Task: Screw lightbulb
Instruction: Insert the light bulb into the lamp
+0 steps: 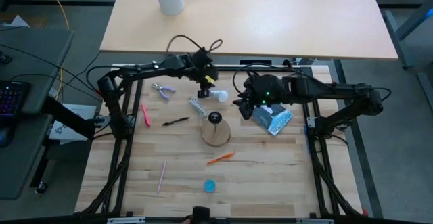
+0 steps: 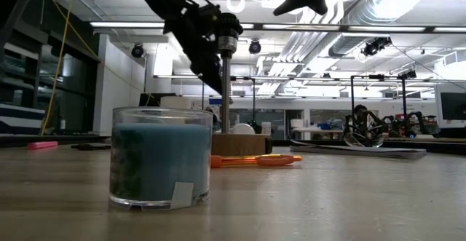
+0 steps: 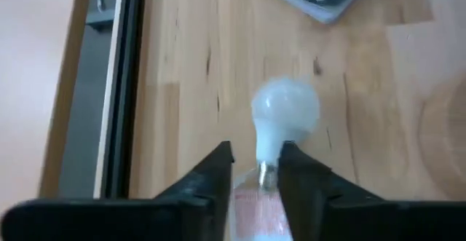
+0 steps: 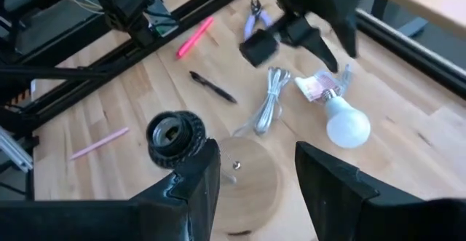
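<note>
The white lightbulb (image 3: pixel 285 108) lies on the table left of the far middle (image 1: pixel 218 97), also in the right wrist view (image 4: pixel 348 124). My left gripper (image 3: pixel 256 170) is open well above the table, pointing toward the bulb's greyish screw base (image 3: pixel 266 174). The round wooden base (image 1: pixel 216 135) with its black socket (image 4: pixel 173 135) stands at the table's middle. My right gripper (image 4: pixel 251 186) is open and empty, raised to the right of the socket (image 1: pixel 243 103). My left gripper's fingers (image 3: pixel 218 172) slant down from above the table toward the bulb's screw base (image 3: pixel 266 174), at the bulb's narrow end. The bulb lies on the table. Neither finger touches it.
Near the bulb lie a coiled cable (image 1: pixel 197 107), pliers (image 1: pixel 162 90), a black pen (image 1: pixel 176 122) and a pink pen (image 1: pixel 145 114). A blue-white packet (image 1: pixel 274 120) lies under the right arm. An orange pen (image 1: pixel 220 158) and a blue jar (image 2: pixel 160 157) lie nearer the front.
</note>
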Robot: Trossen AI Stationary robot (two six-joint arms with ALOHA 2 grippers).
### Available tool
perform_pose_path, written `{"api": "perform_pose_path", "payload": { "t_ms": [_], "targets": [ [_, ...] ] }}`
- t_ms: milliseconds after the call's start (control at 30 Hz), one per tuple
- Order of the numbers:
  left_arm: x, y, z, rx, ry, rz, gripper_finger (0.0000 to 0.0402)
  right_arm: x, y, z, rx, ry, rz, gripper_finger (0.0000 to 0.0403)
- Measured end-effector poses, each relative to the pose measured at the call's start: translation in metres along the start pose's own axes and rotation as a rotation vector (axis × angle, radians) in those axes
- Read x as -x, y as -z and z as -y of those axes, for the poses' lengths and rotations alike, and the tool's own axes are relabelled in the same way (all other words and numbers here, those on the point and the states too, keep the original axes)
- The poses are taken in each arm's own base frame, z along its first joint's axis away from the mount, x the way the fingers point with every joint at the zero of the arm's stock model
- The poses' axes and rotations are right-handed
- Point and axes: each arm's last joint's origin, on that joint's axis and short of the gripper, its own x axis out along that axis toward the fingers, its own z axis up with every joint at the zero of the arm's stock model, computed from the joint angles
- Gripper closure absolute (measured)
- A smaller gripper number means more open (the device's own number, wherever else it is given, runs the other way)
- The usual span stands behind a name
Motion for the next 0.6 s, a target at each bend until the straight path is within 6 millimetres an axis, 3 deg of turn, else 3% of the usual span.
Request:
{"api": "perform_pose_path", "payload": {
  "t_ms": [267, 600],
  "targets": [
    [-0.040, 0.008, 0.024, -0.218, 0.016, -0.201, 0.0189, 0.001, 0.005, -0.007, -0.057, -0.017, -0.017, 0.0231],
    [-0.050, 0.006, 0.031, -0.349, 0.069, -0.169, 0.0170, 0.002, 0.006, -0.010, -0.110, -0.003, -0.003, 0.0231]
  ]
}}
